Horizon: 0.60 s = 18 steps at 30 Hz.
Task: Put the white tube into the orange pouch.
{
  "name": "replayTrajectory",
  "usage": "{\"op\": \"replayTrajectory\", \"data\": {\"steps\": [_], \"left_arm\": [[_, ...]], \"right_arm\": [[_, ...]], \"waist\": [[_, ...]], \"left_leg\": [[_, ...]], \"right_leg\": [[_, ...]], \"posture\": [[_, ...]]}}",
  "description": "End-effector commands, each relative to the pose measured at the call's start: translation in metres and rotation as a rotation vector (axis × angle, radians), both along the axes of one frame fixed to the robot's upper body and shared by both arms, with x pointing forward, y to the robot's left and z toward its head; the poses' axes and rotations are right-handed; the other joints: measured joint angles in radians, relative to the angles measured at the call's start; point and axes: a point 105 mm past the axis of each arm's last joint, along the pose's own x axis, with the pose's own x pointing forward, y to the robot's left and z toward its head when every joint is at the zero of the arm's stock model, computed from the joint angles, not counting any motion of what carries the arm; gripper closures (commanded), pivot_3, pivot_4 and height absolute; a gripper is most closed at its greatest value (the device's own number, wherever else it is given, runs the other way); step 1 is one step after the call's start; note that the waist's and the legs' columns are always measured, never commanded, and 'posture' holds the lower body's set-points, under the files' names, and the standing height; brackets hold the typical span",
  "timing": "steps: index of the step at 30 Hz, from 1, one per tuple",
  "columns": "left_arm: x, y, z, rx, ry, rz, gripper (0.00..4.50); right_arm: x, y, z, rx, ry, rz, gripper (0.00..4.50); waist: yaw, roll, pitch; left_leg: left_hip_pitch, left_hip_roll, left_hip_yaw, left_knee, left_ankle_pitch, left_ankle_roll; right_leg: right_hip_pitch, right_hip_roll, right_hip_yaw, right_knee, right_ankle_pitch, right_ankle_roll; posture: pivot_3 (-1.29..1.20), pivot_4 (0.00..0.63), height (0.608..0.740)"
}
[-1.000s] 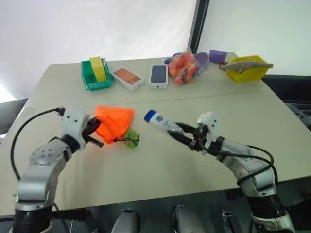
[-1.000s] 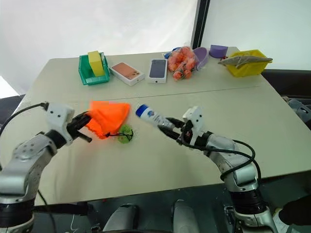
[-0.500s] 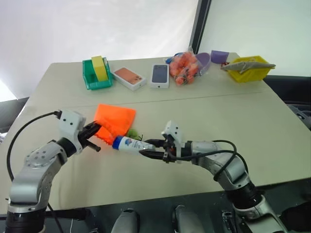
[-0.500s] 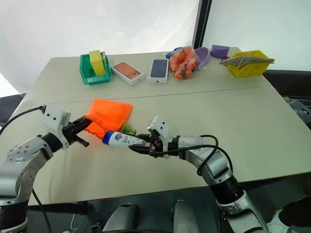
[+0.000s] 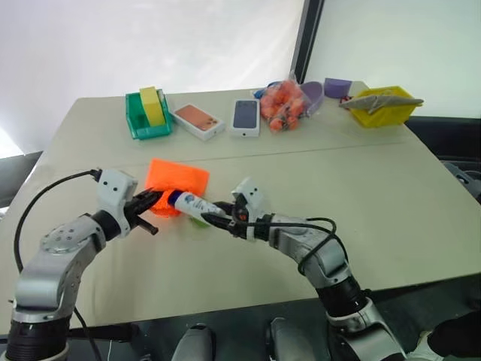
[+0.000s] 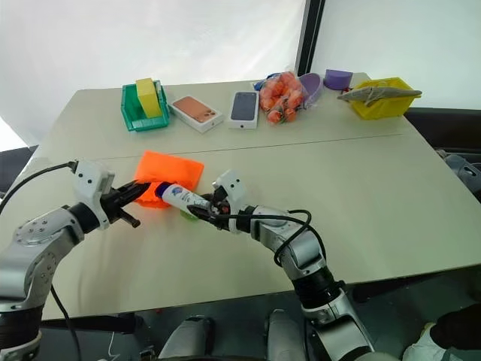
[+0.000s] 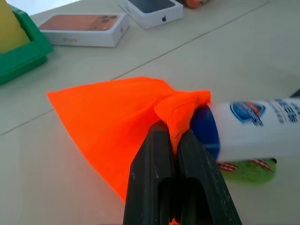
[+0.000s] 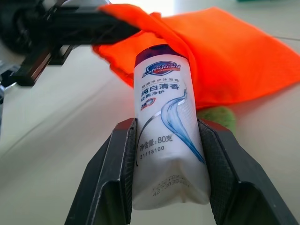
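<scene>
The left gripper (image 7: 176, 140) is pinched tight on the rim of the orange pouch (image 5: 176, 180), lifting that edge while the rest lies on the table (image 5: 376, 188), left of centre. The right gripper (image 8: 164, 154) is partly spread, its two fingers (image 8: 112, 173) clamped on the crimped end of the white tube (image 8: 166, 136). The tube's blue cap (image 7: 204, 129) sits right at the pouch's raised edge.

Two head views look forward and down over the whole table (image 5: 391, 188) from almost the same spot, side by side. Each wrist view looks along its own jaws, low and close. Both wrist views share the orange pouch (image 7: 112, 117) mouth and the white tube (image 8: 166, 126), from opposite sides.
</scene>
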Motion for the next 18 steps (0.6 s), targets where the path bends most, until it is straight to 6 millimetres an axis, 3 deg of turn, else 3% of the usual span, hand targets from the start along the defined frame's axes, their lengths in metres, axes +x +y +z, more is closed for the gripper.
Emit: {"op": "replayTrajectory", "data": {"steps": [1, 10, 14, 18], "left_arm": [[-0.009, -0.019, 0.008, -0.001, -0.023, -0.083, 4.5], [-0.017, -0.058, 0.008, -0.066, -0.013, -0.185, 4.5], [-0.017, -0.055, 0.008, -0.061, -0.012, -0.178, 4.5], [-0.016, -0.043, 0.007, -0.049, -0.015, -0.136, 4.5]], "right_arm": [[0.012, -0.001, 0.019, 0.041, -0.048, -0.073, 3.01], [0.023, 0.028, 0.02, -0.044, -0.06, -0.09, 3.01], [0.022, 0.045, 0.014, -0.182, -0.163, -0.028, 3.01], [0.022, 0.041, 0.01, -0.22, -0.202, -0.023, 3.01]], "waist": [[0.0, 0.0, 0.0], [-0.005, 0.0, 0.0], [-0.009, 0.0, 0.0], [-0.018, 0.0, 0.0]], "left_leg": [[0.0, 0.0, 0.0, 0.0, 0.0, 0.0], [0.0, 0.0, 0.0, 0.0, 0.0, 0.0], [0.0, 0.0, 0.0, -0.001, 0.0, 0.0], [0.0, 0.0, 0.0, -0.001, 0.0, 0.0]], "right_leg": [[0.0, 0.0, 0.0, 0.0, 0.0, 0.0], [0.0, 0.0, 0.0, 0.0, 0.001, -0.001], [-0.001, 0.001, 0.0, 0.001, 0.001, -0.001], [-0.001, 0.0, 0.0, 0.001, 0.001, -0.001]], "posture": [[0.0, 0.15, 0.74], [0.0, 0.15, 0.74], [0.0, 0.15, 0.74], [0.0, 0.15, 0.74]]}}
